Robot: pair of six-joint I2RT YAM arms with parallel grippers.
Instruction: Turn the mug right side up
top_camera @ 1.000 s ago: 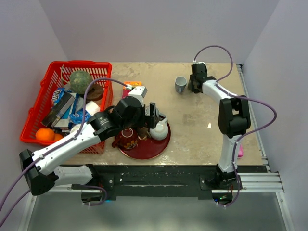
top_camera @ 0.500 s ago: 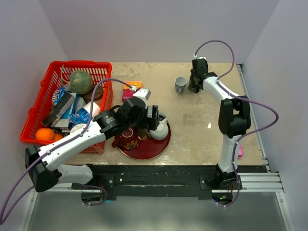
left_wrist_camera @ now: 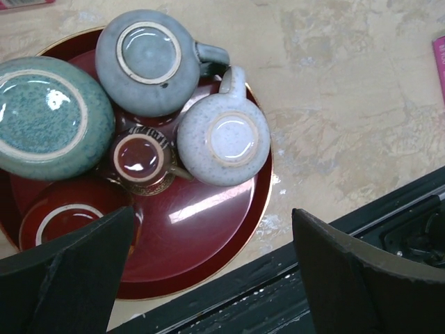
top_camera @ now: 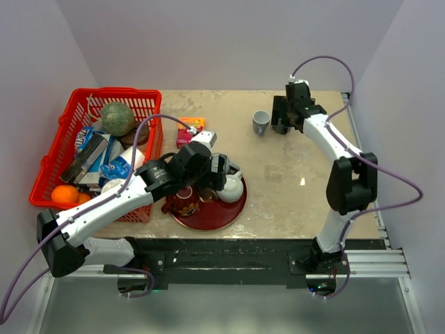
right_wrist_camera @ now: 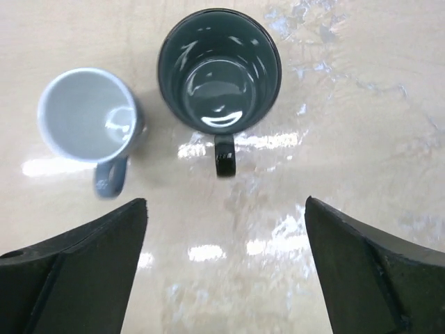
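Over the last second the right arm (top_camera: 344,174) has swung its elbow out toward the table's right edge. It has also drawn the right gripper (right_wrist_camera: 226,209) up and back from the two mugs near the far edge, toward the far right corner. Its fingers are spread wide and hold nothing.

The left arm (top_camera: 111,202) has shifted slightly. The left gripper (left_wrist_camera: 212,216), also spread and empty, hangs over the red tray (left_wrist_camera: 208,243) at the near edge, left of centre.

The dark mug (right_wrist_camera: 219,69) stands mouth-up, just beside the light mug (right_wrist_camera: 87,115), which is also upright. That suggests this mug is righted and released.

On the tray, an inverted grey mug (left_wrist_camera: 148,62) and an inverted speckled mug (left_wrist_camera: 224,137) touch each other. They probably still need turning, perhaps by the left arm.

No brand or writing is legible. The packets in the red basket (top_camera: 49,163) and the orange packet (top_camera: 192,122) beside it are too small to read.
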